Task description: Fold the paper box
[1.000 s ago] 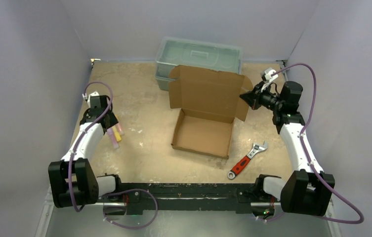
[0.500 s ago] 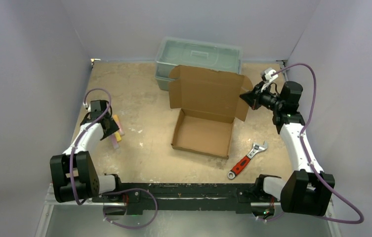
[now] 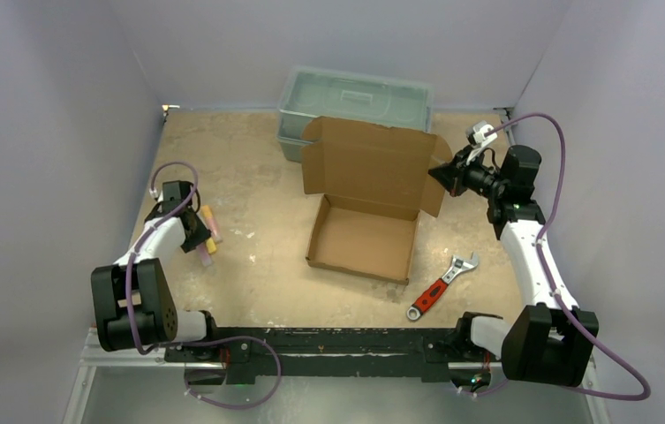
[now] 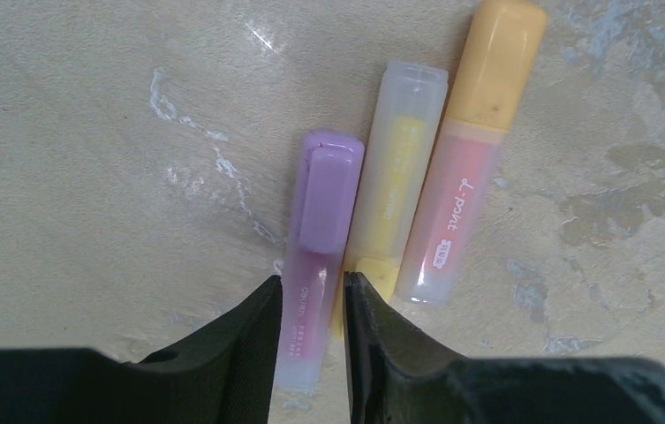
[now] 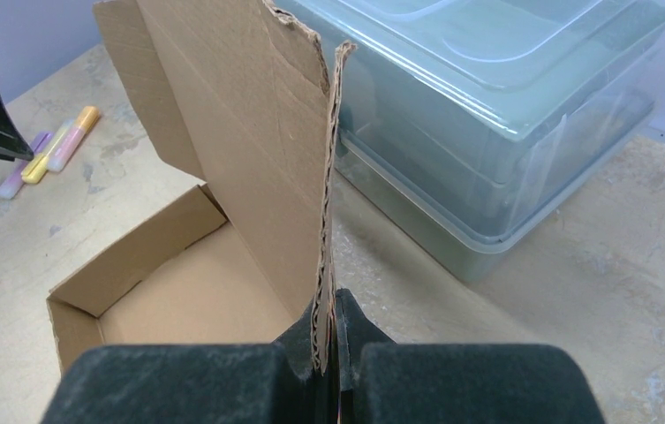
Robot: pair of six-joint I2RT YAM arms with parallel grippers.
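Paper box [image 3: 364, 234] at the middle of the table [image 3: 249, 159], shallow tray part already formed and lying flat, lid panel raised upright along the far side, a flap at each end of that lid.

Right gripper [image 3: 442, 174] at the lid's right-hand flap, jaws pressed together on the cardboard edge (in the right wrist view the corrugated edge runs straight up from between the black fingers [image 5: 359, 331]).

Just behind the box, a grey-green clear-lidded plastic container [image 3: 355, 95], close to the raised lid; touching or not, cannot tell.

Left gripper [image 3: 198, 231] low over three highlighters at the left side of the table, well apart from the box. Jaws a narrow gap apart, astride the clear end of the purple highlighter [image 4: 324, 199]; pressing it or merely beside it, cannot tell. Yellow highlighter [image 4: 399, 159] alongside the purple, orange-capped pink highlighter [image 4: 470, 159] alongside the yellow, all three roughly parallel.

Red-handled adjustable wrench [image 3: 440, 287] flat on the table near the box's near right corner, not touching it.
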